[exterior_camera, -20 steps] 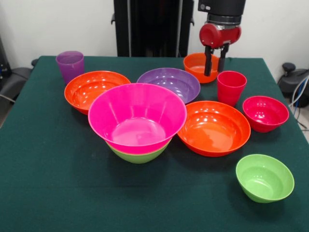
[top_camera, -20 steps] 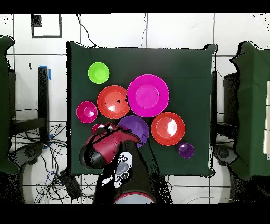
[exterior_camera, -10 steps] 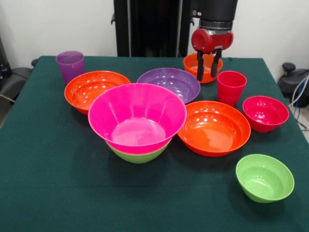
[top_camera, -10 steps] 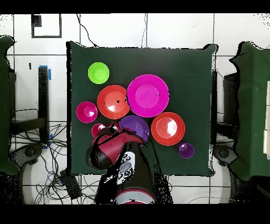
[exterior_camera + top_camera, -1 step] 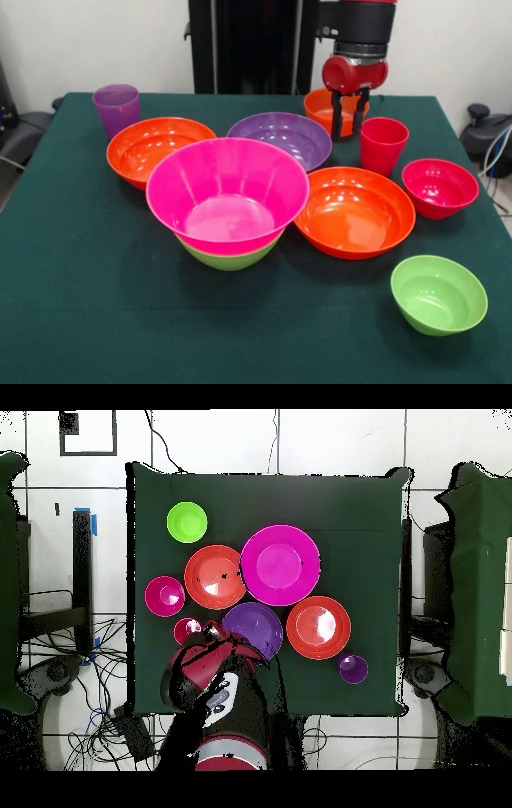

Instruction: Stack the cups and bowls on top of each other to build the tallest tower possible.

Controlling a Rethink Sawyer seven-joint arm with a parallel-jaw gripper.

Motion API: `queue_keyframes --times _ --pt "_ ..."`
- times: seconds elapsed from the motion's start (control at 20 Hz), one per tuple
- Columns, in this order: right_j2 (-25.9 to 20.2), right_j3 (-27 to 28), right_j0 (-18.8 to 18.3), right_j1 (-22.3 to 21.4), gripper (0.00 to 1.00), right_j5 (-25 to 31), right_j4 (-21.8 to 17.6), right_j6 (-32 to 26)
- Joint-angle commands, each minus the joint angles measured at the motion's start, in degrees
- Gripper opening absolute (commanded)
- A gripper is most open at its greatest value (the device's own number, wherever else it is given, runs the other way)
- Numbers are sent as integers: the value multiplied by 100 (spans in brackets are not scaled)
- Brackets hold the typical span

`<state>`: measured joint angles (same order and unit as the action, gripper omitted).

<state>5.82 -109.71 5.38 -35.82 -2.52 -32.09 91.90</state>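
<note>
Nearest the camera sits a small green bowl; behind it the tower, a pink bowl nested in a green one. Farther back, the gripper hangs open and empty over the small orange bowl, beside the red cup. Descend straddling the bowl's rim, keeping clear of the cup.

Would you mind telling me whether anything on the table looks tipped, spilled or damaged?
Nothing stands out. Every bowl and cup sits upright and intact on the green table; the hot pink bowl nests squarely in a lime green bowl. The open tool hangs by the small orange bowl.
</note>
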Motion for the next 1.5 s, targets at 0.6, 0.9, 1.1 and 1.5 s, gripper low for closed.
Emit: queue_keyframes --times 0.6,0.9,1.1,1.5 --pt "-261 109 128 -682 100 1381 617 430" --pt "-292 294 198 -452 100 1538 647 547" --pt "-231 292 208 -227 100 1242 577 707" --pt "-204 252 280 156 100 831 618 930"
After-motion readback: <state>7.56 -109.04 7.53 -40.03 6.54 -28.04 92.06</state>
